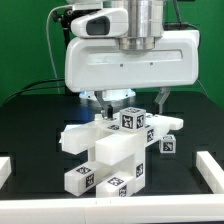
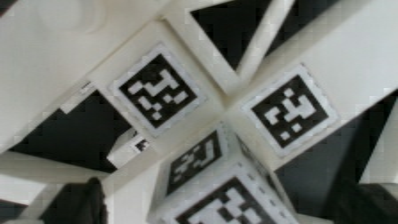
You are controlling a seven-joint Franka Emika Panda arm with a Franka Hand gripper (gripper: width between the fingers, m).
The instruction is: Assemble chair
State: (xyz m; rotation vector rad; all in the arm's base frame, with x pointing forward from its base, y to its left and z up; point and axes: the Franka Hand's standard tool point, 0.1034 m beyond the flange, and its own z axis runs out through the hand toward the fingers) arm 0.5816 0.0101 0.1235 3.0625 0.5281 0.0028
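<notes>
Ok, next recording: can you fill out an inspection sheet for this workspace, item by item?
Surface: black table, dark and matte.
Job's things: white chair parts heaped mid-table, touching and overlapping, with marker tags on their faces; no finished chair shape seen.
Clutter: nothing seen.
Claw: the claw is low over the top of the heap; it is open.
Cables: what looks like a dark cable beside the arm, well above the parts.
Surroundings: white rails at the table's near edges; green backdrop at the exterior view's right.
</notes>
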